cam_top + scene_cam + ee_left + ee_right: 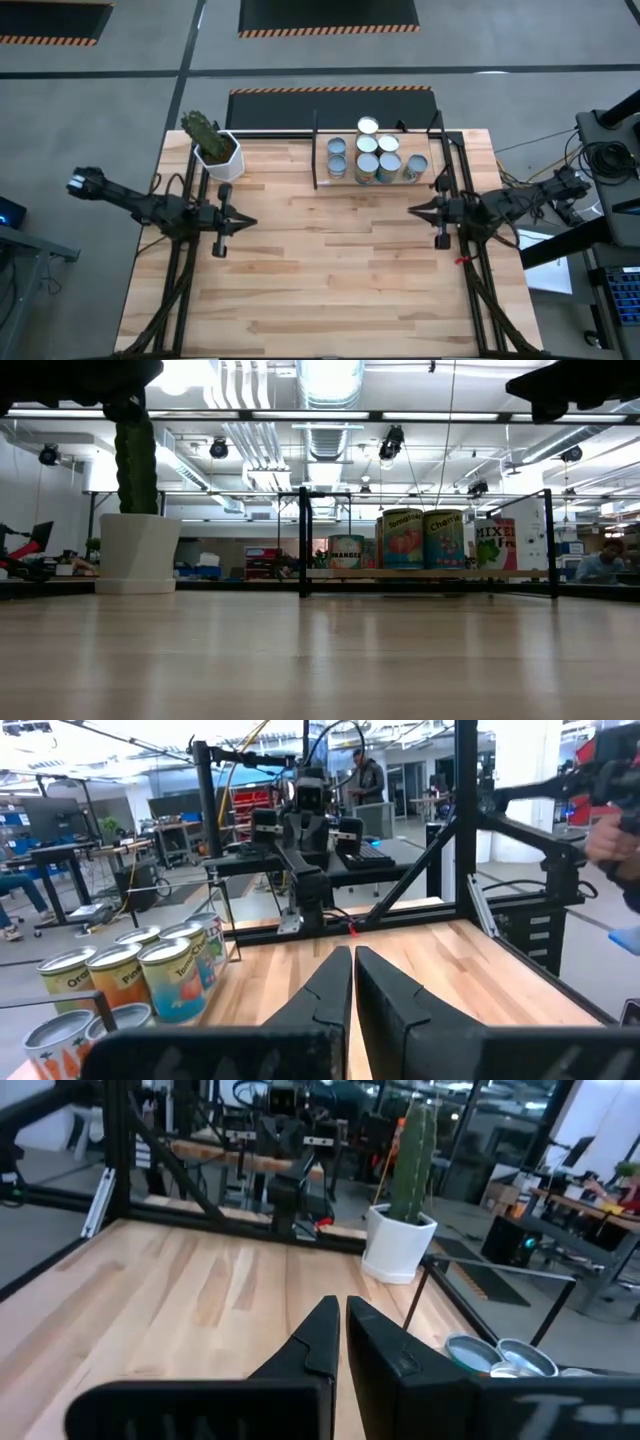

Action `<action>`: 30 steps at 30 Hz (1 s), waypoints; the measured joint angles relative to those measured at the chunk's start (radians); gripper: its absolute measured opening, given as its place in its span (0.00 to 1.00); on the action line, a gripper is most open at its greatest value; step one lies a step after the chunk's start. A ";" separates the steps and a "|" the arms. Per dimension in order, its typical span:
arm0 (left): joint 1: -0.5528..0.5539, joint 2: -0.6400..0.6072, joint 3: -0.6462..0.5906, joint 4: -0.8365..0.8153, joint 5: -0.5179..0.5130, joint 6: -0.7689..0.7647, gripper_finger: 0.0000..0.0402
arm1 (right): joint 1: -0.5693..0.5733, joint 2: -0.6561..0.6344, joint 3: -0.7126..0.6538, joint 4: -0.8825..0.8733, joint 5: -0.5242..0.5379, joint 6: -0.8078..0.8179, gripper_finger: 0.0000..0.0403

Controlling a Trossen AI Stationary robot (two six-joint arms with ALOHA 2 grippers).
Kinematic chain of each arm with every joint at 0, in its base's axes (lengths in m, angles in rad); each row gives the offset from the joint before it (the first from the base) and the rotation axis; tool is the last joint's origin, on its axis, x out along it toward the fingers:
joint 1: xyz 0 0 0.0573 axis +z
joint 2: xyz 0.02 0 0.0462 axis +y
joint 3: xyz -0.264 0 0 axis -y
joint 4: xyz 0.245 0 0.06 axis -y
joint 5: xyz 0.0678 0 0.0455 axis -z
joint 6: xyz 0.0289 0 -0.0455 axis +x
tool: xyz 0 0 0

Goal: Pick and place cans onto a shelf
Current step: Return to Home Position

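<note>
Left tool [248, 222], right tool [414, 210] closed over wood tabletop [330, 280]; workshop [250, 550] beyond

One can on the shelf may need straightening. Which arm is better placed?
Right, probably: the shelf with the cans stands toward the right of the table, nearer the right tool. The left tool sits farther off, by the plant pot. Both are shut.

From my right wrist, the cans [472, 1350] show only tops, their bodies cut off at the edge.
</note>
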 joint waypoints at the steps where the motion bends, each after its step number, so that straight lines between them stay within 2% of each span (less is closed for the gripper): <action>1: 0.000 -0.017 0.000 -0.014 0.000 -0.001 0.00 | 0.000 -0.014 -0.008 -0.001 0.000 -0.002 0.03; 19: 0.000 -0.314 0.000 -0.251 0.000 -0.005 0.00 | 0.000 -0.276 -0.052 -0.082 -0.029 -0.098 0.03; 30: 0.000 -0.426 -0.012 -0.315 0.001 0.000 0.00 | 0.000 -0.284 -0.098 -0.082 -0.053 -0.115 0.03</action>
